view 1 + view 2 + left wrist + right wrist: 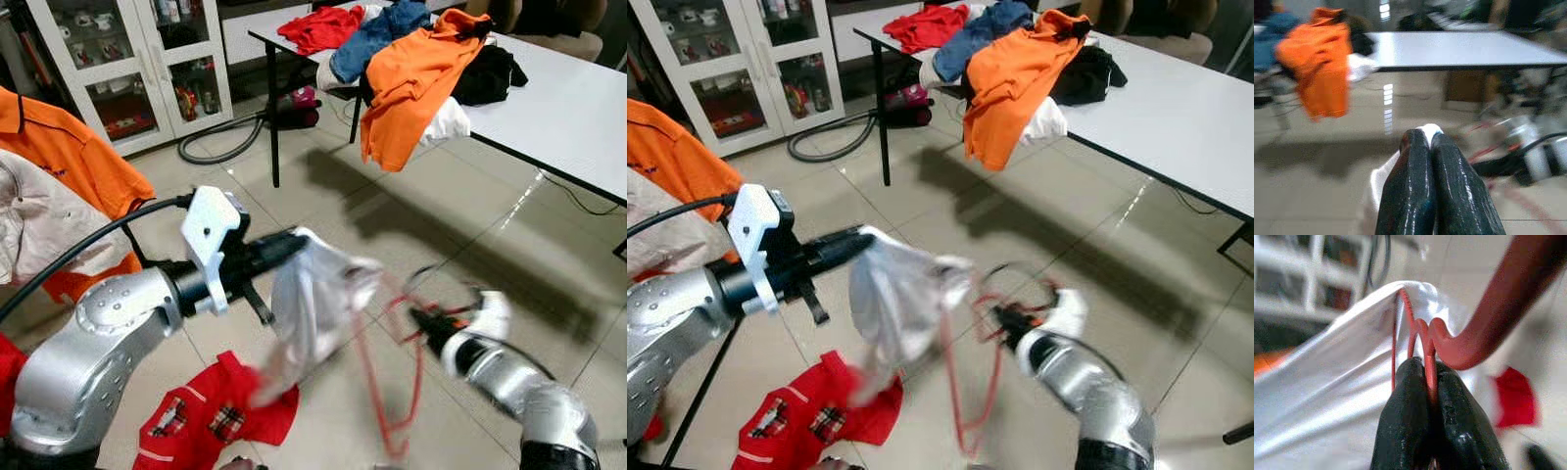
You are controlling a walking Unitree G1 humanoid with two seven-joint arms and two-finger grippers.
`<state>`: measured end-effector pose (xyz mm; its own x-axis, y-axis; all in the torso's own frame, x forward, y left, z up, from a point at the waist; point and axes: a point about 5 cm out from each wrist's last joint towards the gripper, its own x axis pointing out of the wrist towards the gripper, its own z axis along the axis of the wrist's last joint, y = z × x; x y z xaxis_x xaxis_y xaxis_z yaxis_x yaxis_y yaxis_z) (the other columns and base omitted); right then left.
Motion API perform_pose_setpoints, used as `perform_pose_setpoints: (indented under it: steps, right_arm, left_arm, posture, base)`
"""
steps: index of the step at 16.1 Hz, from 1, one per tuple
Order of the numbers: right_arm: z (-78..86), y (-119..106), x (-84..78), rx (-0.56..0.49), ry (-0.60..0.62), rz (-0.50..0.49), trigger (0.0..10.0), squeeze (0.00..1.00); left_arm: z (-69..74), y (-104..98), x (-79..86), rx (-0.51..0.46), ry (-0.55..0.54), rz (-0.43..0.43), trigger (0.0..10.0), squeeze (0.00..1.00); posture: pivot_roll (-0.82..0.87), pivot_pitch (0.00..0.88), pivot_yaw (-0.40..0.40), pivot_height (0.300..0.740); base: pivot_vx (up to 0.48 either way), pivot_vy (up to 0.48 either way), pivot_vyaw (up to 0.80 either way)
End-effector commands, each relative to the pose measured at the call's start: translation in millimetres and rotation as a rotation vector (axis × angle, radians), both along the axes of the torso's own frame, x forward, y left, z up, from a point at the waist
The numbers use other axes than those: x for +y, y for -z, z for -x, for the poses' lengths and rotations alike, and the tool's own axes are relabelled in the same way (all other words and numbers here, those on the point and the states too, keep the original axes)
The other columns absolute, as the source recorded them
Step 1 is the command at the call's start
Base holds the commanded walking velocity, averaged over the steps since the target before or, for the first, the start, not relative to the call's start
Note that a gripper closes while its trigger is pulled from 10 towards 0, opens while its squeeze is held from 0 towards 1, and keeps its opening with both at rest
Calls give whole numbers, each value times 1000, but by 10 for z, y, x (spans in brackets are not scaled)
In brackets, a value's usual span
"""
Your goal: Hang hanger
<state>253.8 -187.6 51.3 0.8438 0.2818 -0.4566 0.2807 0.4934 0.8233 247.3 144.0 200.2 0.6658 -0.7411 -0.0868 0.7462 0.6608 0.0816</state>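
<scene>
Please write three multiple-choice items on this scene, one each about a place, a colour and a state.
1. Where does the red garment with checked patches lie?
A. on the white table
B. on the floor beneath the arms
C. inside the glass cabinet

2. What colour is the hanger in the right gripper?
A. red
B. blue
C. black

3. How does the left gripper stand?
A. wide open over the floor
B. shut on the white garment
C. shut on a hose

Answers:
1 B, it is spread on the tiles below both arms.
2 A, the right wrist view has red wire between the black fingers.
3 B, white cloth pokes out between the closed fingertips.
</scene>
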Motion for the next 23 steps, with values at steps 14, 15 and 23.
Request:
perform_pose_setpoints:
  steps: [14,15,23]
  right_arm:
    - [-836,-1230,-315,-99,720,21,10000,0]
    - [-863,-1254,-295,-109,709,54,10000,0]
    - [-994,-1347,-73,-159,618,282,10000,0]
  left_arm:
    - [-55,302,-638,-82,192,39,10000,0]
    - [-50,269,-660,-83,202,61,10000,0]
    - [188,-53,-789,-1,409,239,10000,0]
  posture:
    - [-163,29,-2,740]
    - [-162,30,-3,740]
    - [-170,11,-5,740]
  base:
    - [0,0,0]
    - [0,0,0]
    - [0,0,0]
